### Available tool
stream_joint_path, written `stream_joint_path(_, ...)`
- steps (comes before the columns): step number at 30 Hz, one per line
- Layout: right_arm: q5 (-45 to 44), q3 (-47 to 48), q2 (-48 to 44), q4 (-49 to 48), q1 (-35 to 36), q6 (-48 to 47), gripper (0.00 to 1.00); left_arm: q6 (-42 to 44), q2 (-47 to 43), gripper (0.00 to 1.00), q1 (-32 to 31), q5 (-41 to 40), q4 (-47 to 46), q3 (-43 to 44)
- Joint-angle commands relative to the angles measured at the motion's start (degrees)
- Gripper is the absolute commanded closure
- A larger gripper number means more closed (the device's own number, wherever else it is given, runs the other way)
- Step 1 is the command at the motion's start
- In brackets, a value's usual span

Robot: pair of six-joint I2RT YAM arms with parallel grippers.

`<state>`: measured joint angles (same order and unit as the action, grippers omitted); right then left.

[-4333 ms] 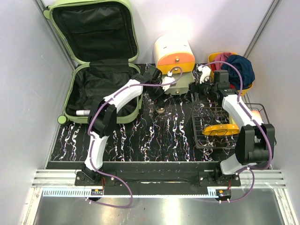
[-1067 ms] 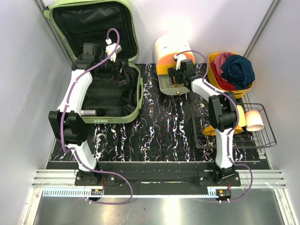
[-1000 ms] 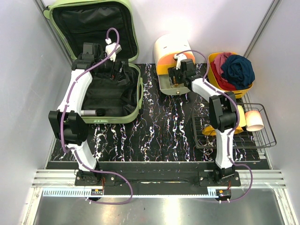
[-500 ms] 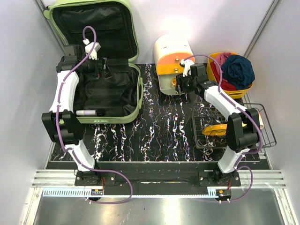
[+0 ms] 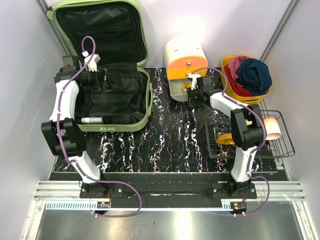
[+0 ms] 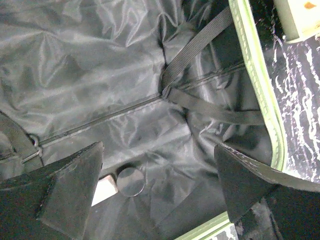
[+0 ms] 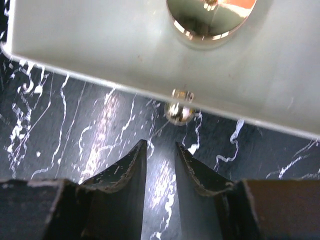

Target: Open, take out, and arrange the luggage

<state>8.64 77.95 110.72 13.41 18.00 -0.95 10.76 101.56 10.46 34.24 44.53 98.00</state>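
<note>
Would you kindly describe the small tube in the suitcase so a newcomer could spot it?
Find the pale green suitcase open at the table's back left. Near its front rim lies a slim tube, pale with a dark end. It is the only loose item on the black lining.

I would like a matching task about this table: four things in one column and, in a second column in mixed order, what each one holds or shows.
Column one
1. luggage
2. drawer box
3. yellow bin
4. wire basket

Column two
a. red and dark blue clothes piled inside
b. lying open, black lining showing
c. orange front with a gold knob
d. an orange item and a pale cylinder inside

Pairs: 1-b, 2-c, 3-a, 4-d
</note>
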Motion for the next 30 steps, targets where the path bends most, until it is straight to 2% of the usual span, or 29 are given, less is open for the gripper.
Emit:
stream_joint_path(1,-2.49,5.62,3.09,-7.43,0.37,0.34,0.64,9.94,-2.16,0.05,1.84,0.31,7.37,0.62)
stream_joint_path(3,-3.28,7.64,4.41,-8.92,0.28,-0.45,0.64,14.00,-1.98,0.06,2.20,-0.84,10.82,-0.34)
stream_joint_path(7,-4.42,10.64,7.31,-11.21,0.28,-1.07,0.63,28.13,-3.03,0.05,2.46,-2.94,20.48,-4.03)
stream_joint_path(11,-5.74,13.36,9.43,-12.88,0.28,-1.07,0.62,36.68,-2.68,0.05,2.46,-8.73,26.13,-7.37)
stream_joint_path(12,-6.53,13.97,10.13,-16.45,0.37,-1.07,0.58,39.31,-2.07,0.04,2.37,-11.62,25.87,-11.38)
stream_joint_path(19,-8.12,12.31,10.66,-26.84,0.28,-0.11,0.50,35.65,3.37,0.13,1.85,-16.30,16.65,-14.76)
stream_joint_path(24,-8.38,12.66,11.54,-28.70,0.28,0.51,0.48,34.07,6.98,0.21,0.01,-21.31,7.87,-17.13)
stream_joint_path(30,-8.21,12.58,10.75,-28.53,0.28,0.34,0.48,31.87,12.43,0.34,-1.84,-22.55,2.59,-16.52)
